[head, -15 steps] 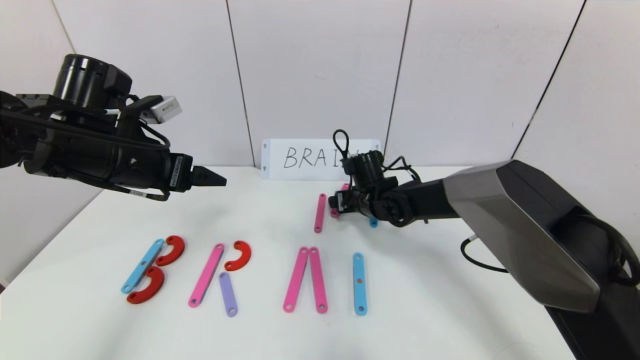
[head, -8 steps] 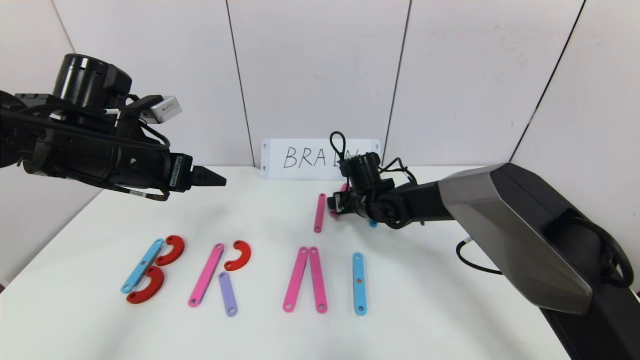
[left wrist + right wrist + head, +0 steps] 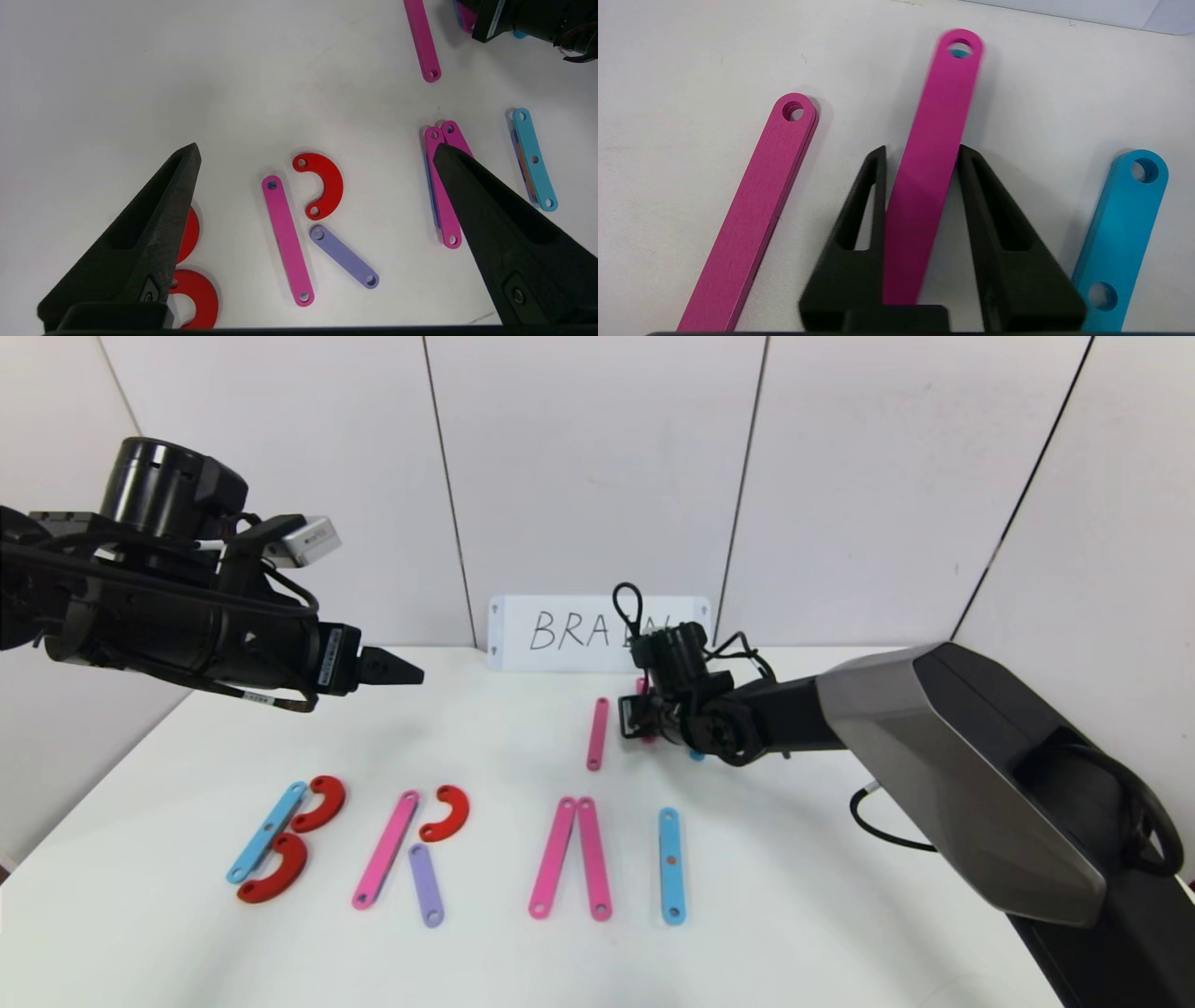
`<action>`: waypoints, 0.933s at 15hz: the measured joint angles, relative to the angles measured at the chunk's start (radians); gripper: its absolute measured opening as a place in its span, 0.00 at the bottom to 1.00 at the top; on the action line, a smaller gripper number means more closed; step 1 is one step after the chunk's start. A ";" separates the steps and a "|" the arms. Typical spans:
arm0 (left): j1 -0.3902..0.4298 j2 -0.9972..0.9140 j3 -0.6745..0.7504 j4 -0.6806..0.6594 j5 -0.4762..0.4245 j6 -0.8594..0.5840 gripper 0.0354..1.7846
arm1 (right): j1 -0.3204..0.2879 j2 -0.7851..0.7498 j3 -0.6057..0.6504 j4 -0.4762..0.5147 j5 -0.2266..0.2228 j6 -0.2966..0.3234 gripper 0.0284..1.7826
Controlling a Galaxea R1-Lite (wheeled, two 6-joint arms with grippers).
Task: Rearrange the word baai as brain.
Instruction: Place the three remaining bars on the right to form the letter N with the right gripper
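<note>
A white desk (image 3: 803, 896) carries plastic letters (image 3: 448, 849) along its near edge. Farther back, the right claw (image 3: 920, 154) pinches a pink strip (image 3: 931, 154). The left claw (image 3: 317, 154) hovers, spread wide, holding nothing.

Pink strip (image 3: 931, 154), red arc (image 3: 322, 184)

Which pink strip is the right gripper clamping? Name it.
The far pink strip between the right gripper fingers, beside the spare pink strip; the others lie in the letter row.
</note>
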 joint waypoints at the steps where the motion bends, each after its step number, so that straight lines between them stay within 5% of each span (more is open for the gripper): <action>1: 0.000 0.000 0.000 0.000 0.000 0.000 0.97 | 0.000 -0.001 0.001 0.000 0.000 0.001 0.20; 10: 0.001 0.000 -0.001 -0.003 0.001 -0.001 0.97 | -0.001 -0.045 0.026 0.011 0.001 0.007 0.16; 14: 0.001 0.000 -0.001 -0.003 0.001 -0.001 0.97 | 0.000 -0.168 0.151 0.006 -0.009 0.024 0.16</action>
